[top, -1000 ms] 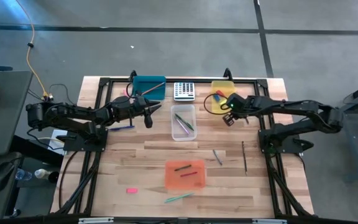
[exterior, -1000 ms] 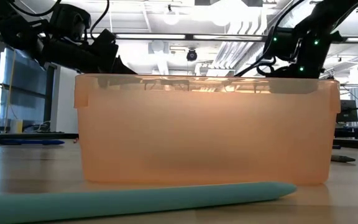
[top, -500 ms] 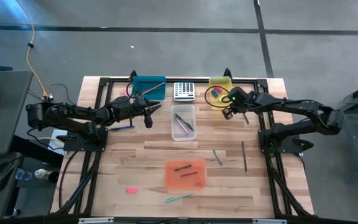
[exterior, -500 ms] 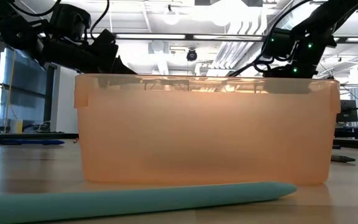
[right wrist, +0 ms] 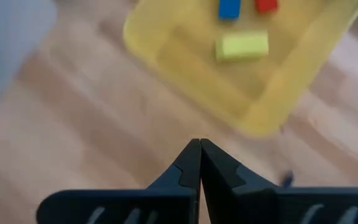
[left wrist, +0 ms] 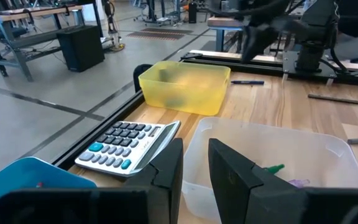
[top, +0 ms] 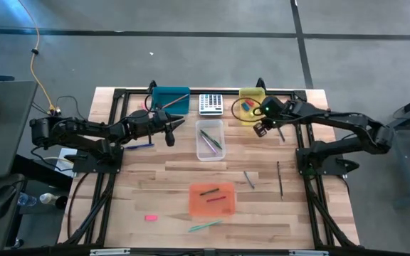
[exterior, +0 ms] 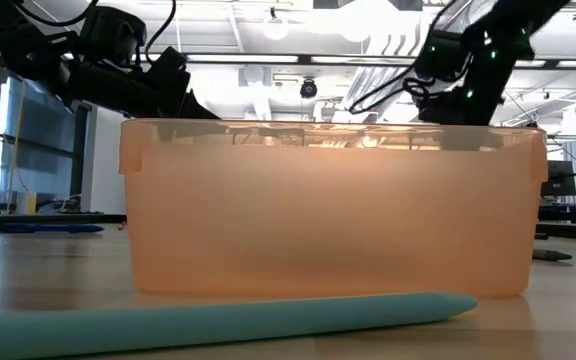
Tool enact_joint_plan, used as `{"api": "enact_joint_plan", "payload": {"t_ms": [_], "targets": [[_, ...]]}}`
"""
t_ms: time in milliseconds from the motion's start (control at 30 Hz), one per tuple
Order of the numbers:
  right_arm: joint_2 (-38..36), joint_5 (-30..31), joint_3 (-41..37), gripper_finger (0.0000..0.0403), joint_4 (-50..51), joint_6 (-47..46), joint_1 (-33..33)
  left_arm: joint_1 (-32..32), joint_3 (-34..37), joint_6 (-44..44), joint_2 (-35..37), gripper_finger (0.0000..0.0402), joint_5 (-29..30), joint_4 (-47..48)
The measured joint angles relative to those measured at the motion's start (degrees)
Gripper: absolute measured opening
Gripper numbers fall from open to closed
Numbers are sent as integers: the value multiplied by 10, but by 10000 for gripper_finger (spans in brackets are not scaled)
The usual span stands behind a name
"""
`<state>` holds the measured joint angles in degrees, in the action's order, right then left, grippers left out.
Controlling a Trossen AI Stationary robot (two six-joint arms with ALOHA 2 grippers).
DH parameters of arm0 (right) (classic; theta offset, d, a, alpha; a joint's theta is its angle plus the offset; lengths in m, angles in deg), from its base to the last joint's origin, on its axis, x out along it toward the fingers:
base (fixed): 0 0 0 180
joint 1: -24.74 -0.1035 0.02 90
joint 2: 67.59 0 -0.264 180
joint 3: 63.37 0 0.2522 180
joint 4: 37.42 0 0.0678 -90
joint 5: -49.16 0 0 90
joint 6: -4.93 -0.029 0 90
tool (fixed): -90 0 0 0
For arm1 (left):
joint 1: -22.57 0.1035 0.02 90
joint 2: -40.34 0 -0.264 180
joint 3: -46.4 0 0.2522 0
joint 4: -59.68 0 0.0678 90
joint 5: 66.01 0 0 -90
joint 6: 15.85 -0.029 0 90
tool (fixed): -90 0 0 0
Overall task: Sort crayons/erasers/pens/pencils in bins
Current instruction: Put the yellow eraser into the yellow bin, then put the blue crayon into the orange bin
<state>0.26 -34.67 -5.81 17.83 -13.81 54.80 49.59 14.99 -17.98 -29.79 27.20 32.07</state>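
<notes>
Beside the yellow bin (top: 252, 107), right pincer (top: 261, 130) clenched, apparently empty; left pincer (top: 169, 132) slightly parted, idle.

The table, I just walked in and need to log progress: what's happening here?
The robot is sorting stationery into bins. The right end effector, shut and empty, is beside the yellow bin, which holds three erasers. The left end effector waits between the teal bin and the clear bin.
</notes>
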Motion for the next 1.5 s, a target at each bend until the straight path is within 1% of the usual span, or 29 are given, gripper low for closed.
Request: {"api": "enact_joint_plan", "payload": {"t_ms": [67,133,300,367,433,567,633,767,900,1067,1233,1300,1400,1500], "targets": [[-1,1,21,0,62,9,-9,0,0,0,0,64,0,1],[-8,-3,22,0,102,12,-13,0,0,0,0,64,0,1],[-39,-29,-44,0,106,-8,-10,0,0,0,0,64,0,4],[-54,-25,-72,2,106,-33,-5,0,0,0,0,64,0,5],[-62,-19,-81,10,103,-54,-4,0,0,0,0,64,0,5],[-64,-13,-70,48,94,-82,6,0,0,0,0,64,0,4],[-59,0,-72,72,101,-104,20,0,0,0,0,64,0,5],[-33,3,-72,117,97,-123,55,0,0,0,0,64,-1,4],[0,7,-72,140,77,-118,90,0,0,0,0,64,-1,5],[32,-5,-72,144,51,-92,122,0,0,0,0,64,-1,10],[57,-6,-75,137,42,-70,144,0,0,-5,0,64,-1,12],[59,-12,-96,134,14,-67,154,0,0,-6,0,64,-1,13],[59,-37,-137,133,-27,-69,171,0,0,-6,0,64,-1,13],[55,-39,-156,133,-55,-83,177,0,0,-6,0,64,-1,13]]}}
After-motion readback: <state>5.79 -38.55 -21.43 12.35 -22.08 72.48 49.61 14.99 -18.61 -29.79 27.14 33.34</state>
